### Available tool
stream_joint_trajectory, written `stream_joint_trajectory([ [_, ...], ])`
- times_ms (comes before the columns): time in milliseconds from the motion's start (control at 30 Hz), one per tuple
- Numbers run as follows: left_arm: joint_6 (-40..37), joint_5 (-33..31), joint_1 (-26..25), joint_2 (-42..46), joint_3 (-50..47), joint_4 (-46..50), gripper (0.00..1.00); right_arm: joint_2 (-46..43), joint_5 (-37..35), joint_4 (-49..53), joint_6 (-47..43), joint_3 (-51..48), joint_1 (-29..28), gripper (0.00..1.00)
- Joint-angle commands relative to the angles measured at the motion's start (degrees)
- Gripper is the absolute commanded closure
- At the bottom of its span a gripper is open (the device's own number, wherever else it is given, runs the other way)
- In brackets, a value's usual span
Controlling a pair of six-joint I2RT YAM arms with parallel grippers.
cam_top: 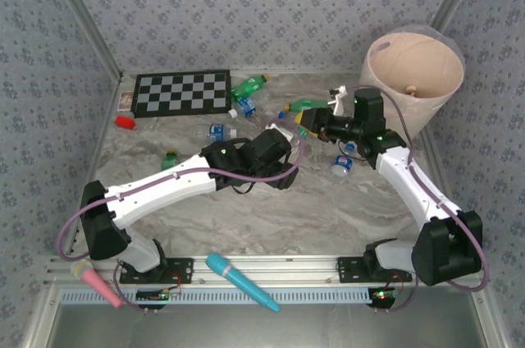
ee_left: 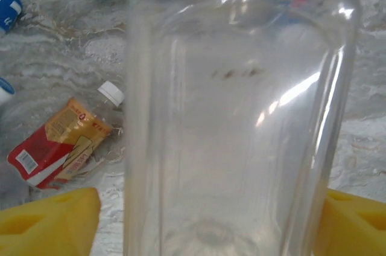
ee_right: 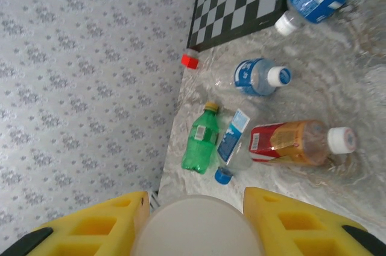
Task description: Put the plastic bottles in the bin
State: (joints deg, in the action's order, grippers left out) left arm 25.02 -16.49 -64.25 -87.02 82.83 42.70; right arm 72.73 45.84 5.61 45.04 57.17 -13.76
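Note:
My left gripper point(cam_top: 277, 144) point(ee_left: 205, 214) is open around a large clear plastic bottle point(ee_left: 235, 117) that stands between its yellow fingers point(ee_left: 51, 220). My right gripper point(cam_top: 314, 122) point(ee_right: 196, 211) is closed round a bottle's white round end point(ee_right: 196, 229); the rest of that bottle is hidden. The two grippers sit close together mid-table. The pale pink-beige bin point(cam_top: 413, 77) stands at the far right, behind the right wrist. Loose bottles lie on the table: a green one point(ee_right: 201, 138), a blue-labelled one point(ee_right: 232, 144), a red-and-orange-labelled one point(ee_right: 289, 142) point(ee_left: 60, 144), and others point(cam_top: 220, 130) point(cam_top: 343, 164) point(cam_top: 248, 85).
A checkerboard point(cam_top: 182, 92) lies at the back left with a small red block point(cam_top: 124, 121) beside it. A teal microphone point(cam_top: 242, 282) and a pink one point(cam_top: 98, 282) rest on the rail at the near edge. Patterned walls enclose the table.

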Motion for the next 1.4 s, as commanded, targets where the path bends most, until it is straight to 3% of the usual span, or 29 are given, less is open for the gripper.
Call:
stream_joint_trajectory([
  [0, -0.73, -2.44, -0.23, 0.44, 3.45, -0.01, 0.09, -1.63, -1.28, 2.64, -1.01, 2.58, 1.54, 0.60],
  [167, -1.59, -1.33, 1.84, 2.47, 3.78, 0.49, 0.00, -1.25, -4.82, 8.42, -4.82, 8.32, 4.22, 0.59],
  [433, -3.54, 5.09, 9.77, 11.27, 2.25, 0.82, 0.00, 0.54, -14.36, 17.15, -8.51, 22.66, 7.54, 0.59],
  [667, -3.54, 9.83, 16.76, 19.07, -1.87, -2.53, 0.00, 2.89, -19.78, 17.58, -7.17, 33.46, 13.60, 0.59],
  [1200, -5.15, 13.39, 24.12, 23.39, -3.99, -1.83, 0.00, 3.60, -53.73, 12.94, -8.51, 39.51, 23.88, 0.58],
  [1367, -4.74, 13.46, 24.83, 24.10, -4.08, -1.69, 0.00, 6.40, -61.06, 8.88, -17.61, 39.80, 23.95, 0.58],
])
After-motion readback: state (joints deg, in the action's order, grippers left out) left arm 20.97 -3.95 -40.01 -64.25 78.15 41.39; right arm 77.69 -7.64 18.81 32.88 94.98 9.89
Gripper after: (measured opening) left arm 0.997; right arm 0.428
